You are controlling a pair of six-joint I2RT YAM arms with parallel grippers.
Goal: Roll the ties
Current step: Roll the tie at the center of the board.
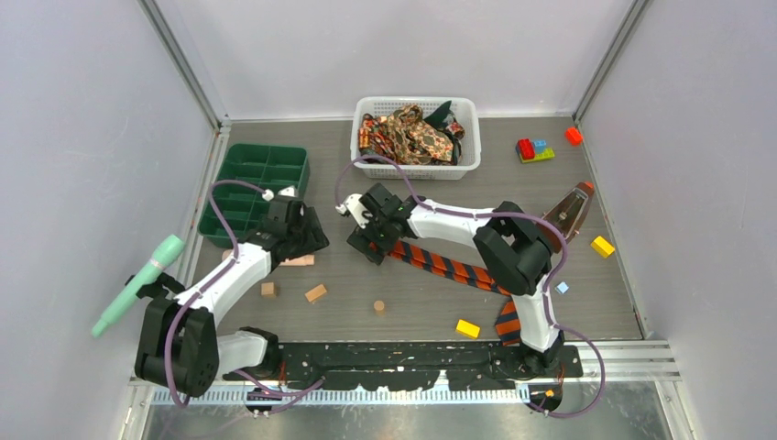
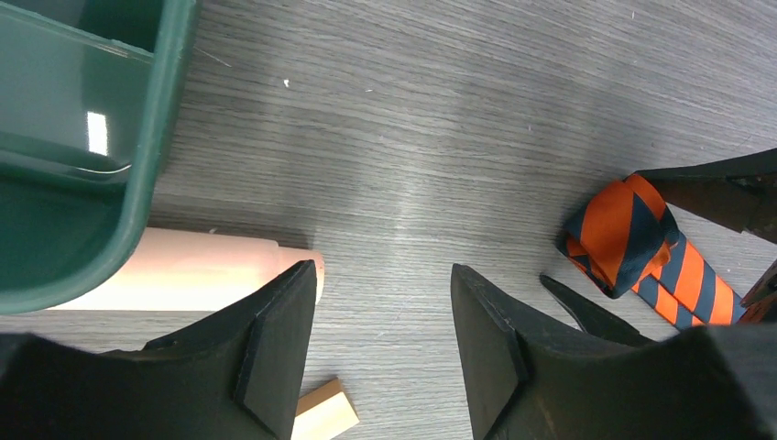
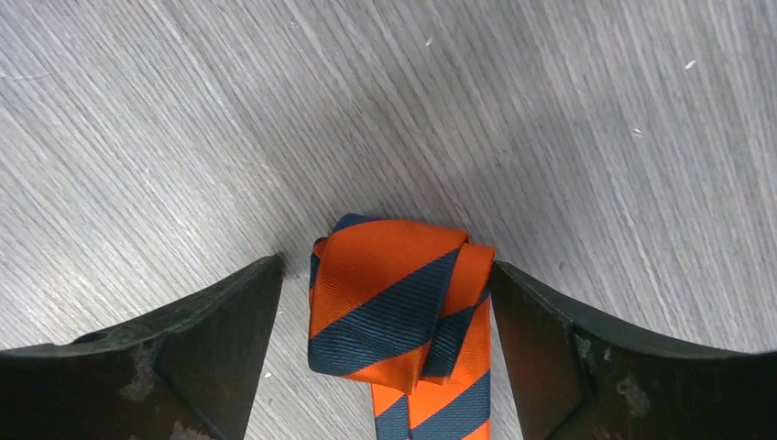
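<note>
Starting at the near edge, around 5 o'clock beside the right arm's base: one end of the orange-and-dark striped tie, flat on the grey tabletop and running diagonally from there toward the centre. Just off its 9 o'clock side, a yellow block. Farther round toward 7 o'clock, a short wooden cylinder, a wooden block and a second wooden block, all loose and apart from the tie.

Mid-tabletop, the tie's other end wound into a small, snug rolled end, joined to the flat length. Hanging directly over it, the right gripper — fingers spread to either side of the roll, not pinching it; a clear gap on one side, the other finger close against the fabric, contact impossible to tell.

At the roll's 9 o'clock and a little apart, the left gripper, fingers spread above the tabletop with nothing between them. Close by it, a pale pink block lying just beside the near wall of a dark green divided tray, out at 10 o'clock.

Over at 2 o'clock, a brown boat-shaped object, and near it a second yellow block.

Farthest back at 12 o'clock, a white mesh basket heaped with brown-gold paisley ties, a dark green tie poking up at its far rim. Toward 1 o'clock — a small cluster of red, blue and green bricks and a lone red block by the far wall.
</note>
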